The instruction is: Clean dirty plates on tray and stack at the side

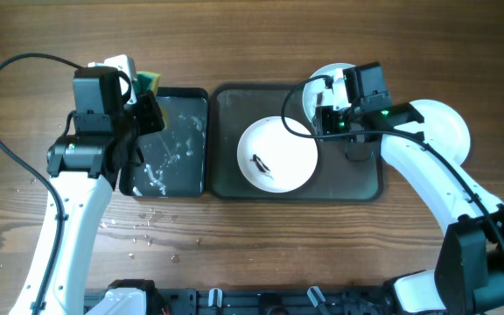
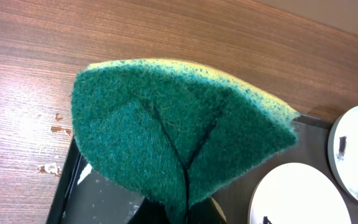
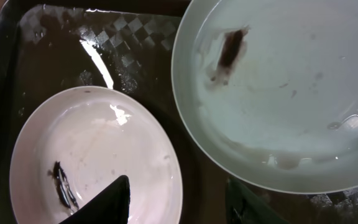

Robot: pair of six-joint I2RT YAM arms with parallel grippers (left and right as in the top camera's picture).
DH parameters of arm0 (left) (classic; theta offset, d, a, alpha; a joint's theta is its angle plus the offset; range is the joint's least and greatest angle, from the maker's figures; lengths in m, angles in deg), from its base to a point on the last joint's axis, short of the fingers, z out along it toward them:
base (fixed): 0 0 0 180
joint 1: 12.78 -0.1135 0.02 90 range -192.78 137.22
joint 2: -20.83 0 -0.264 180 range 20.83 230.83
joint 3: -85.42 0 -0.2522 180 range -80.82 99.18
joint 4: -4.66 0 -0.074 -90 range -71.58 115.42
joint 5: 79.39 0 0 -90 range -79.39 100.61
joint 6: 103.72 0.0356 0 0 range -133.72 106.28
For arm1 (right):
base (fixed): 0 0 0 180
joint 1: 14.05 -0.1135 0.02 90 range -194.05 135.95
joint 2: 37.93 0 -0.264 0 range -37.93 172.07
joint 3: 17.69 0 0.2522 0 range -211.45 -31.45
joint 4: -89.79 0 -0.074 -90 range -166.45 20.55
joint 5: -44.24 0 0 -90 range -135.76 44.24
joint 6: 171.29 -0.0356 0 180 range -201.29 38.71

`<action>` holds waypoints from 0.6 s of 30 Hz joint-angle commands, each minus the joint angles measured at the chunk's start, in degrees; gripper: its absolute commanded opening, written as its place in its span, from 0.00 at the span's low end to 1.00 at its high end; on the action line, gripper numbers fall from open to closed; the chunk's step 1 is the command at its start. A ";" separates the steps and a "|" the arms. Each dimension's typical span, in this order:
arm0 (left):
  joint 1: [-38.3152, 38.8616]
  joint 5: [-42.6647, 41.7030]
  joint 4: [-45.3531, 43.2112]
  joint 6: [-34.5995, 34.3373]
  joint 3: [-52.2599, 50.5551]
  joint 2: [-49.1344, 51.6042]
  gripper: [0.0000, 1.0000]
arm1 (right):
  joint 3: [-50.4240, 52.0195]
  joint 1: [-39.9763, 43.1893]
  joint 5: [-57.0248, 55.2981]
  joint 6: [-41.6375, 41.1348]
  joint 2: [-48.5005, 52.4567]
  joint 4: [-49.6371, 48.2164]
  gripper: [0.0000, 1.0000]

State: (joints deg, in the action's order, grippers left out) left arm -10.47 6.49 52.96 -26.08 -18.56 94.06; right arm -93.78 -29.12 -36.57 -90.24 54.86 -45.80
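The tray (image 1: pixel 357 179) holds two dirty plates. One plate (image 1: pixel 287 144) lies at its middle with a dark smudge (image 1: pixel 259 163); it also shows in the right wrist view (image 3: pixel 104 143). A second plate (image 1: pixel 322 80) sits at the tray's far right corner, partly hidden by my right gripper (image 1: pixel 324 114); in the right wrist view (image 3: pixel 291 106) it carries a brown smudge. My right gripper (image 3: pixel 179 202) is open and empty over the gap between them. A third plate (image 1: pixel 446 122) lies on the table to the right of the tray. My left gripper (image 1: pixel 144 107) is shut on a folded green sponge (image 2: pixel 179 124).
A smaller black tray (image 1: pixel 178 144), wet with white foam, lies left of the large tray, below the sponge; it also shows in the left wrist view (image 2: pixel 98 199). Water drops (image 1: pixel 147 219) dot the wooden table in front of it.
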 commanded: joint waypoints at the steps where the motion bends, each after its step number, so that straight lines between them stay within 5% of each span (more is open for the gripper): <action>1: 0.20 0.57 -0.28 -0.52 0.59 0.09 0.04 | 2.51 -0.09 2.49 -0.72 0.76 -0.98 0.47; 9: 0.20 0.55 -0.26 -0.55 0.59 1.53 0.04 | 9.38 -0.13 2.45 -6.27 0.76 -7.08 0.34; 13: 0.22 0.52 -0.09 -0.55 0.59 1.79 0.04 | 11.15 -1.46 2.45 -6.03 0.79 -7.34 0.15; 18: 0.22 0.52 0.04 -0.55 0.59 1.79 0.04 | 12.81 -3.56 -0.72 -6.01 1.97 -10.14 0.23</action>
State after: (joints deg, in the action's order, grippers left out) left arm -10.47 6.49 53.14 -26.08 -18.56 95.66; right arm -81.91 -31.46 -35.06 -95.79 54.88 -54.41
